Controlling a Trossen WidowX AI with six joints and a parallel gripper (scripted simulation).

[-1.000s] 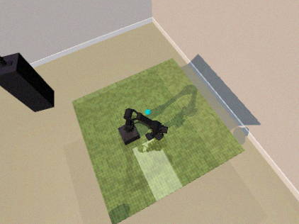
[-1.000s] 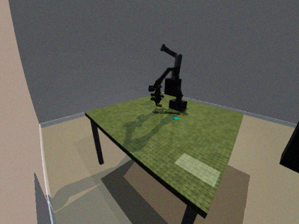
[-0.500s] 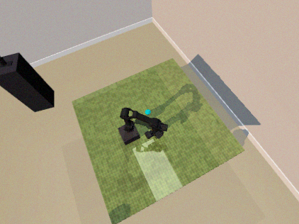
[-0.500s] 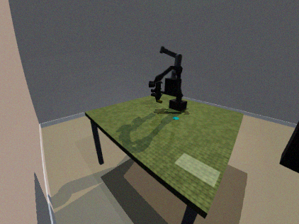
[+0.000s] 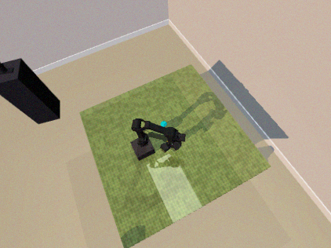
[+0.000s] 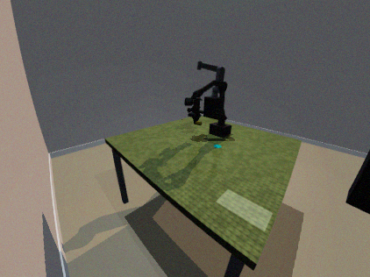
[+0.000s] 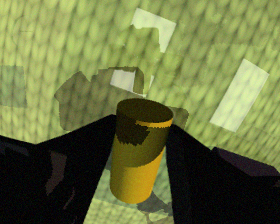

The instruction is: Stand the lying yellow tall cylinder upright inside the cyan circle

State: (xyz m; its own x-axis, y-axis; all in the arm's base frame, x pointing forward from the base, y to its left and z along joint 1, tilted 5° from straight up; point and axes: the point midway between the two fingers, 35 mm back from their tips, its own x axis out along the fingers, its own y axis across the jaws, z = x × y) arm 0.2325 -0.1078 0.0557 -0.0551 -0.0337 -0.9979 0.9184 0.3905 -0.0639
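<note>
The yellow tall cylinder is between the fingers of my gripper. The gripper is shut on it, with one black finger on each side in the wrist view. In the exterior view the cylinder looks roughly upright and hangs above the table, its shadow apart below it. In the top view the arm hides the cylinder. The cyan circle lies flat on the table, away from the gripper and beyond the arm in the top view. It is not in the wrist view.
The green table top carries the arm's black base. Shadows of the arm and bright light patches fall across it. A black box-like object shows at the left of the top view.
</note>
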